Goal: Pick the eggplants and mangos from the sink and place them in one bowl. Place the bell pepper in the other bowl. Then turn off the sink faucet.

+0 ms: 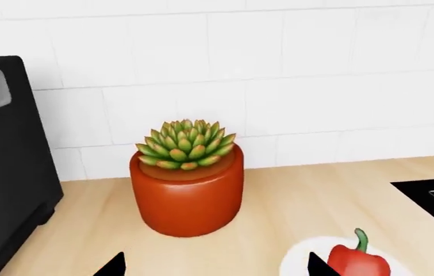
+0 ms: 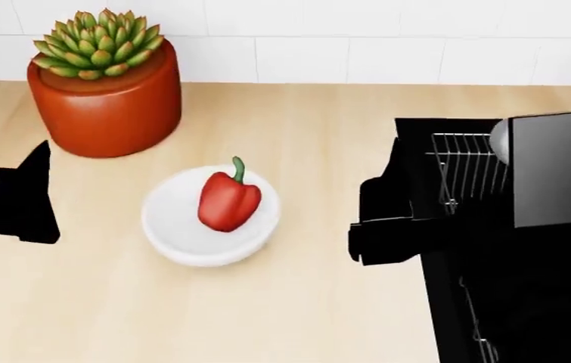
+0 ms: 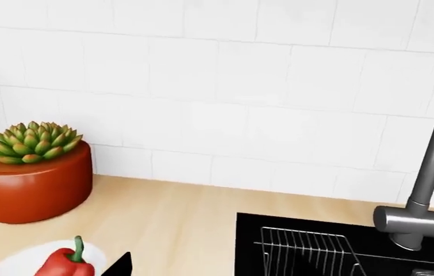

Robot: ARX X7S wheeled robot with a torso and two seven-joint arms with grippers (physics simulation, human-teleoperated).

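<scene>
The bell pepper (image 2: 228, 200) lies in 1 white bowl (image 2: 174, 234) between the left claw (image 2: 18, 200), fingers spread, and the right claw (image 2: 391, 227), whose state cannot be told.

Glossy pepper (image 2: 228, 201), wood counter (image 2: 315, 302), matte blk sink (image 2: 527, 302).

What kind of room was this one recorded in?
Most likely a kitchen: a black sink with a steel faucet set into a wooden countertop, a white tiled wall behind, and a bell pepper in a white bowl.
</scene>
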